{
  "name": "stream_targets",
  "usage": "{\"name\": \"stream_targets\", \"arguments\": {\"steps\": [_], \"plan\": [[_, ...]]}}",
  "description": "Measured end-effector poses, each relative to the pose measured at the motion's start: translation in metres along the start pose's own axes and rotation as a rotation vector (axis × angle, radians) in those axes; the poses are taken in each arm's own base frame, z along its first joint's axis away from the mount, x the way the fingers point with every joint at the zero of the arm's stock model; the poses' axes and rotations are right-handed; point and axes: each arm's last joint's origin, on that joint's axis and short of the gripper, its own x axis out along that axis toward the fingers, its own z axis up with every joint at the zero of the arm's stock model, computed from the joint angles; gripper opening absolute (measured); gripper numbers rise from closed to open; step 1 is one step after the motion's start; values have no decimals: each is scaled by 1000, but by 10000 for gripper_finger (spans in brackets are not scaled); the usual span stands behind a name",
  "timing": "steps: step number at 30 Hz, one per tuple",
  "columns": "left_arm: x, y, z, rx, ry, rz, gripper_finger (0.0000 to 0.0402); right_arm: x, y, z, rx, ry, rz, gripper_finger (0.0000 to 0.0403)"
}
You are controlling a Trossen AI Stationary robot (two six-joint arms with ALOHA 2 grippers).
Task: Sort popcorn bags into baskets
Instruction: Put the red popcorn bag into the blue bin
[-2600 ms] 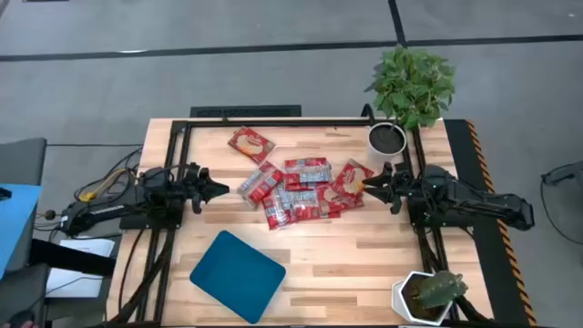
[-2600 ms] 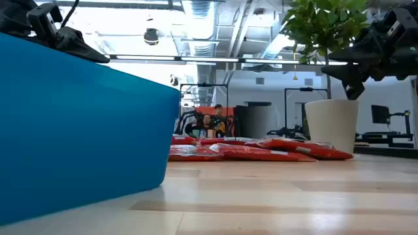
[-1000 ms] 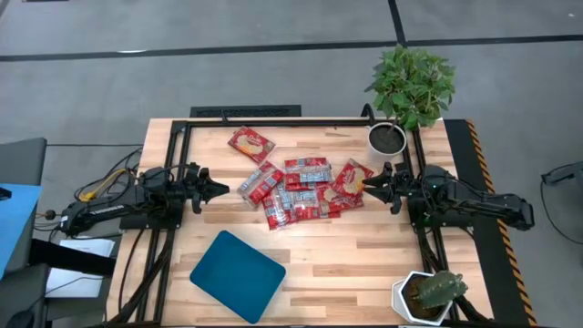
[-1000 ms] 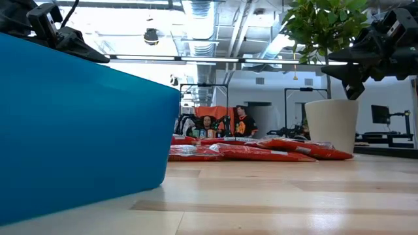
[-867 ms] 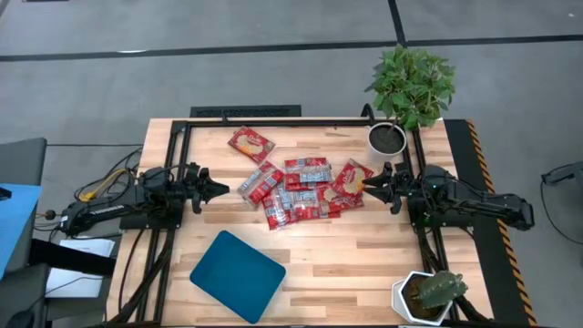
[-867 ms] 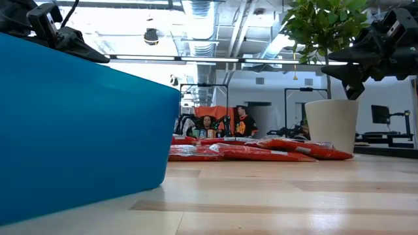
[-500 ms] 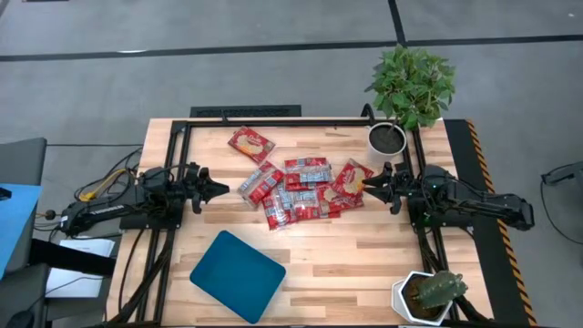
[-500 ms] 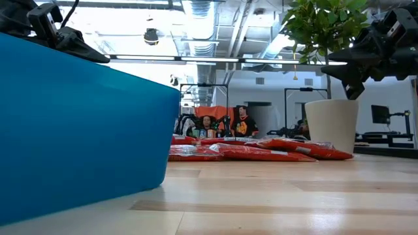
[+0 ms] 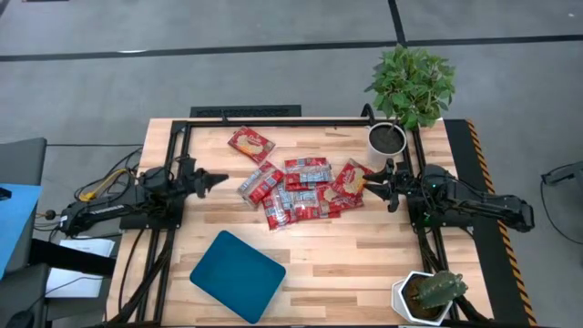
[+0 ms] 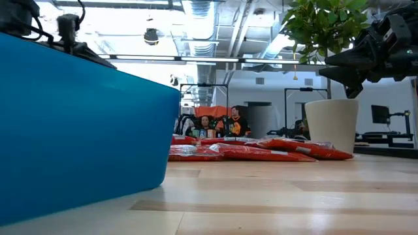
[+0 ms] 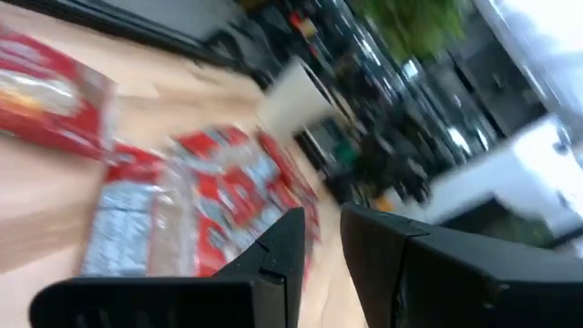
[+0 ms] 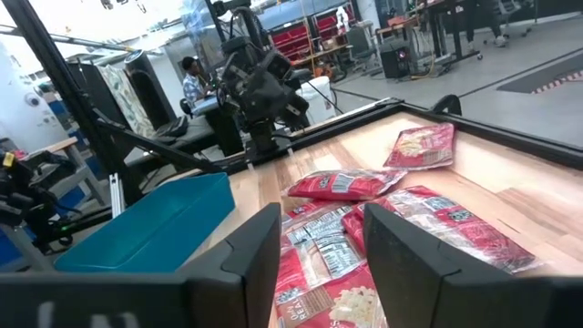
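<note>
Desk [image 9: 364, 264]: light wood top with a black frame along its edges; everything below stands or lies on it.

Bags [image 9: 296, 189]: red packets with silvery print, most of them in one overlapping pile at the desk's centre, between the two arms. In the low view the pile [image 10: 261, 150] lies flat on the wood, past the tray.

Lone bag [image 9: 250, 144]: lies apart from the pile, toward 11 o'clock from it, flat on the desk.

Tray [image 9: 238, 275]: teal-blue, rounded corners, turned at an angle, at 7 o'clock from the pile near the desk's front edge. No bag lies in it. In the low view its wall [image 10: 78, 130] fills the near side.

Left gripper [image 9: 219, 178]: at 9 o'clock from the pile, raised off the desk, pointing at the pile. Jaws narrowly parted with a thin gap, holding nothing; the left wrist view [image 11: 321, 239] shows the gap and the bags beyond it.

Right gripper [image 9: 366, 186]: at 3 o'clock from the pile, its tips just beside the nearest bag [image 9: 352, 179]. Jaws spread, nothing between them; the right wrist view [image 12: 321, 239] shows bags under the open gap and the tray [image 12: 146, 223] farther off.

Plant [image 9: 410, 84]: leafy, in a white pot [image 9: 387, 138] at the desk's 1 o'clock corner.

Small plant [image 9: 435, 292]: in a white pot at the 5 o'clock corner.

People [image 10: 219, 124]: seated far back in the room, seen in the low view.
</note>
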Motion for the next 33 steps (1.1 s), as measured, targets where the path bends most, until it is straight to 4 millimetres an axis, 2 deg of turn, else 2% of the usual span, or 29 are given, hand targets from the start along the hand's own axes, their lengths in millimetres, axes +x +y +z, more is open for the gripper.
{"name": "stream_targets", "arguments": {"steps": [4,7,10,13,17,20,23,26,33], "plan": [[0,-4,7,-108,-128,-6,64,0,0,0,8,-5,-1,175],[-1,-17,15,-96,-172,-124,72,0,0,2,156,-29,-12,175],[-4,-43,33,-27,-224,-233,97,0,1,7,320,-89,-14,176],[-2,-69,52,75,-248,-240,136,0,0,8,456,-113,-40,179],[20,-101,71,240,-152,-167,198,0,-1,6,552,-107,-58,182],[47,-114,76,332,32,9,242,0,-1,3,582,-64,-47,184],[77,-113,71,400,268,249,271,0,-1,0,609,-32,-54,184],[106,-97,56,496,468,439,281,0,0,-2,555,-15,-58,182],[166,-56,14,607,626,516,279,0,-2,-2,476,-37,-114,188]]}}
